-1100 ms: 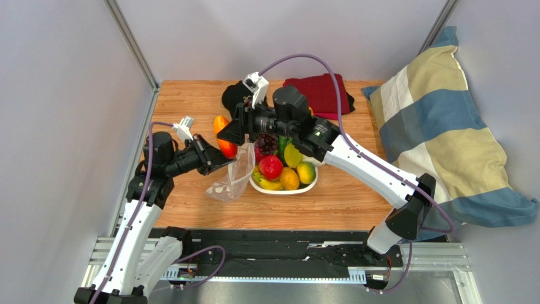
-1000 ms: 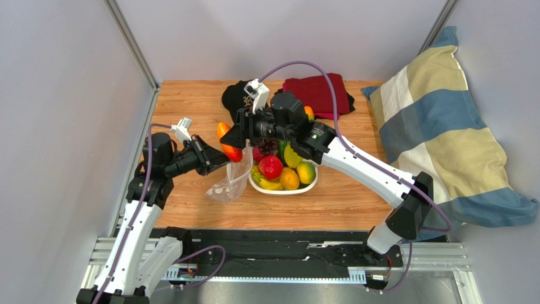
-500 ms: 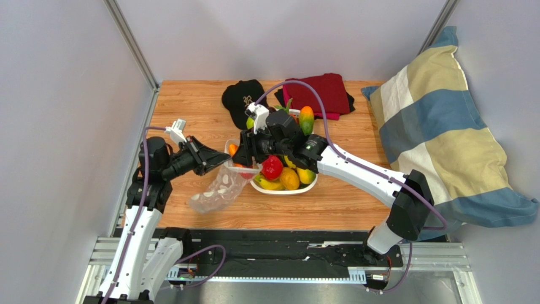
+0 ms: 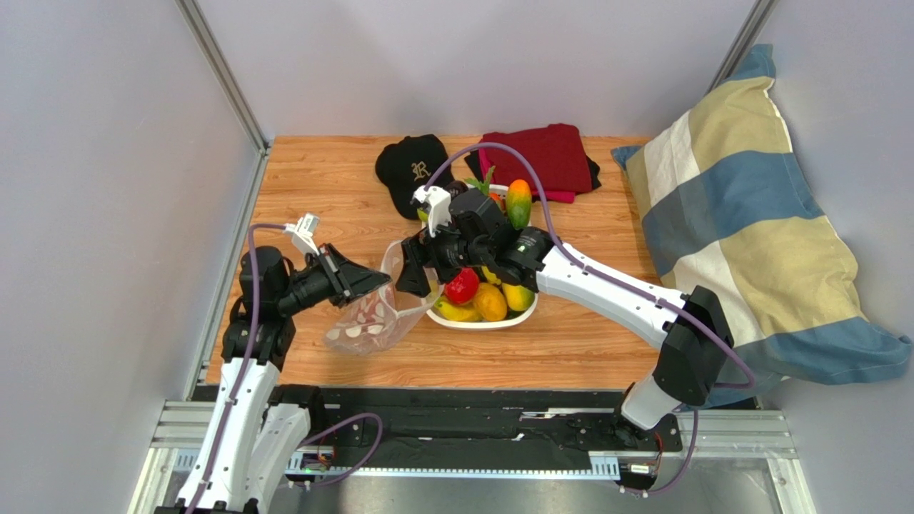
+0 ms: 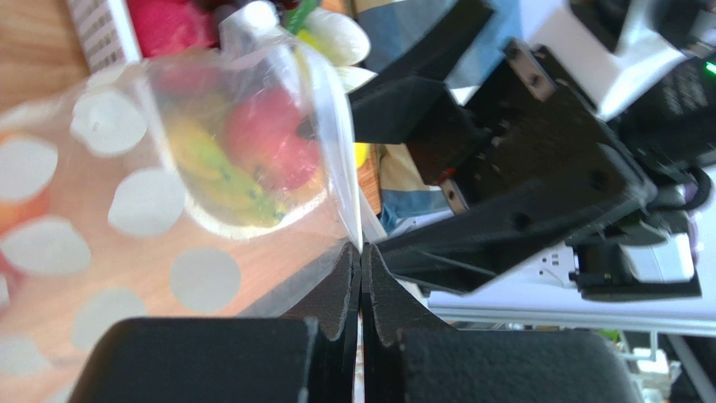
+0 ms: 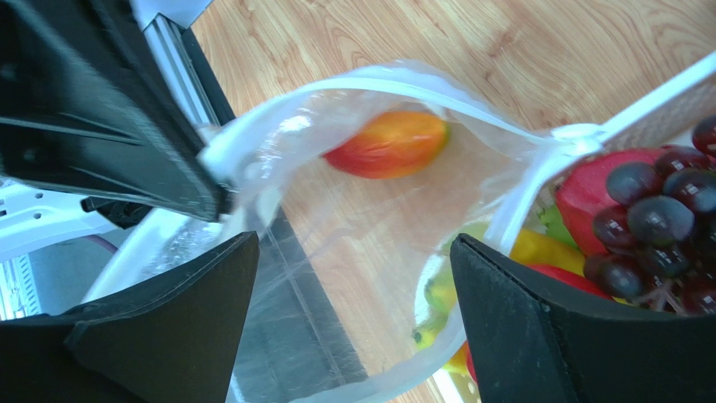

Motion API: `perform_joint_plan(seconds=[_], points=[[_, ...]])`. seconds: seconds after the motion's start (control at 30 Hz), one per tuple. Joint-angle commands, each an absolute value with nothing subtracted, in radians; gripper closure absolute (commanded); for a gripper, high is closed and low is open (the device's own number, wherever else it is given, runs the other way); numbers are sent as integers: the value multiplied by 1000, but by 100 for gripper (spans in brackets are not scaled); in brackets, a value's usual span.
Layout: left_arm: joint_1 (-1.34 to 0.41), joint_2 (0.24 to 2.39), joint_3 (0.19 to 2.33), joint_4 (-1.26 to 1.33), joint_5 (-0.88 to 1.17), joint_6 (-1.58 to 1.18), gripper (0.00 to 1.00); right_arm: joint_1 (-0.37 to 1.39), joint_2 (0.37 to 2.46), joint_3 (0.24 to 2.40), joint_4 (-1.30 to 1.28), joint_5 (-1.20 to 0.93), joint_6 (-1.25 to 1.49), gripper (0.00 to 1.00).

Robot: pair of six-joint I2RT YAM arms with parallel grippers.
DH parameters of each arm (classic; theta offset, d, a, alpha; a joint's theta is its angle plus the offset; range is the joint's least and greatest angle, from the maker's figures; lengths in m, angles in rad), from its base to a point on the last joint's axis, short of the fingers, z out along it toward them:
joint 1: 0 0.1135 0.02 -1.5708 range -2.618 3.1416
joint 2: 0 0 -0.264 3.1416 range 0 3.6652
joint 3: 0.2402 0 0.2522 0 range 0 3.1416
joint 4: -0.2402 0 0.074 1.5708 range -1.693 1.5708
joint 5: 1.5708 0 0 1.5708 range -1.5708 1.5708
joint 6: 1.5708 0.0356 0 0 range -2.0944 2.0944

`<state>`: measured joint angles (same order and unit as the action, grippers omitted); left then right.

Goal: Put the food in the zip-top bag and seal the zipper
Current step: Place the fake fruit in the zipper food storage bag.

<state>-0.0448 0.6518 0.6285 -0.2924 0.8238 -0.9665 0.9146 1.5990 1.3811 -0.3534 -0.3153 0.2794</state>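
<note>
I'm holding the zip-top bag (image 6: 395,77) open.
Left hand (image 5: 360,256) is clamping its rim tight; right hand (image 6: 353,294) is gaping wide, empty, above the orange-red fruit (image 6: 386,144) inside.

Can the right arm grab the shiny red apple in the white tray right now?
Probably yes. The right gripper, jaws open and empty, hangs over the dotted clear plastic bag right beside the white oblong tray, and the glossy red apple lies uppermost there with nothing covering it.
</note>
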Motion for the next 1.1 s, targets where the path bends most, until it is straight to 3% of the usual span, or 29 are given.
perform_joint_plan(seconds=[0.0,0.2,0.5,0.7,0.83,1.0,1.03,1.07], points=[[-37,611,643,-158,873,-946,100,873,1537,1422,-416,-291,267,13],[-37,603,643,-135,877,-950,100,858,1525,1433,-466,-227,250,14],[-37,595,635,-181,879,-917,100,816,1525,1575,-554,-339,224,17],[-37,591,626,-135,880,-943,100,813,1511,1510,-600,-235,198,16],[-37,586,626,-137,885,-934,100,799,1519,1468,-597,-284,228,18],[-37,578,621,-166,885,-893,100,796,1554,1479,-572,-408,276,41],[-37,578,621,-173,885,-887,100,796,1558,1485,-569,-417,279,64],[-37,575,626,-198,885,-867,100,796,1562,1489,-569,-423,284,80]])
